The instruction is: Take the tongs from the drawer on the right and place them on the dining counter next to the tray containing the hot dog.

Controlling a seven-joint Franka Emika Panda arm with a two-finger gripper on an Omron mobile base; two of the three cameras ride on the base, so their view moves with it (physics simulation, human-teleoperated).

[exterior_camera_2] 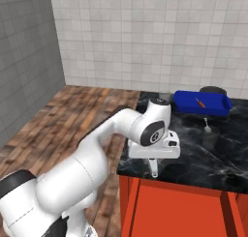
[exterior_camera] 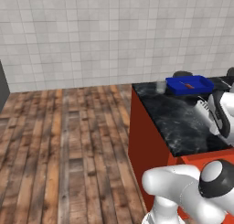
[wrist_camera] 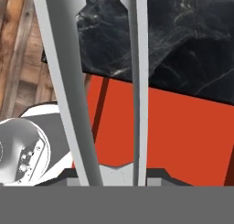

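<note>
We judge the carry to be the step in hand: the tongs are out of the drawer and held in our gripper, its fingers closed on them, and in the hand view their two long grey arms run up the frame across the dining counter. In the right base view our arm reaches forward with the hand level just above the counter's near edge, its wrist turned so the fingers point down over the black marble. The blue tray with the hot dog sits at the far end of the top, well apart from our hand. The next move calls for carrying the tongs farther along the counter and lowering them beside the tray before letting go.
</note>
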